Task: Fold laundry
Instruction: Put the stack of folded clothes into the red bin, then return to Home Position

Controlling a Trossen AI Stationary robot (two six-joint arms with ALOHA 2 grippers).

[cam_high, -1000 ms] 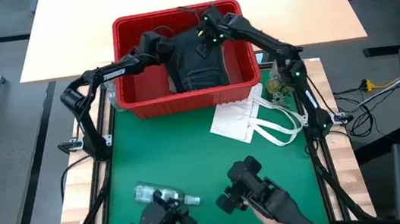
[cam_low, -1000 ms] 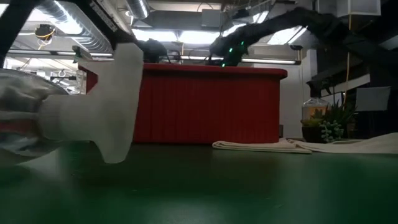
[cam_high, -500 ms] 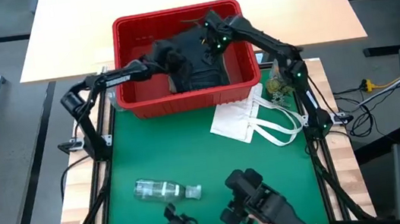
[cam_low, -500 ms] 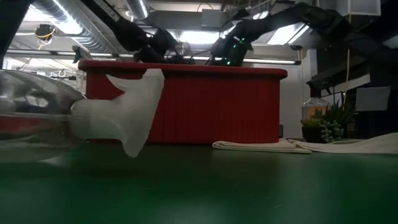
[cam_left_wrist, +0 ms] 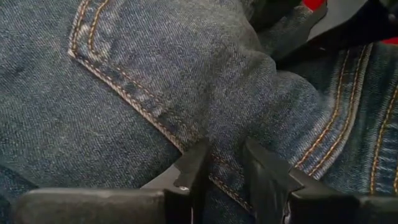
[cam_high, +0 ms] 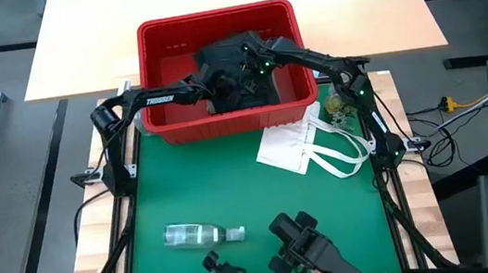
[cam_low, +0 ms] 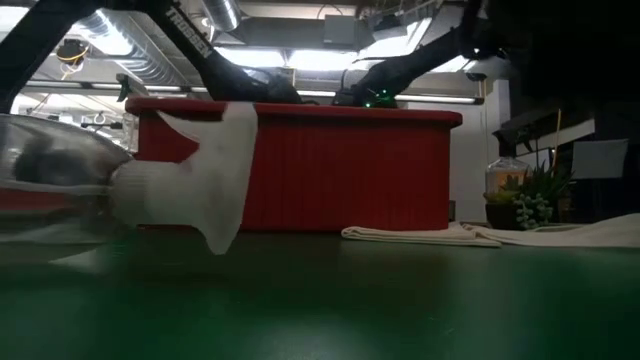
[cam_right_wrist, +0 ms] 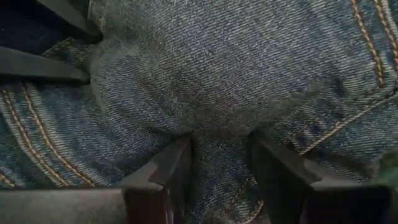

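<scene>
Both arms have dipped lower into the red basket (cam_high: 168,125) since a moment ago. The left gripper (cam_left_wrist: 225,163) has its jaws pinched on a fold of the blue jeans (cam_left_wrist: 186,68). The right gripper (cam_right_wrist: 221,155) has its jaws pinched on the jeans too. The jeans lie in the basket at the far end of the green table (cam_high: 185,186). A clear bottle (cam_high: 200,233) lies near the front.

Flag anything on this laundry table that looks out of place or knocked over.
A clear plastic bottle lies on its side on the green mat, well away from the red basket where both grippers work on the jeans. It is not laundry. Nothing looks spilled or damaged.
</scene>
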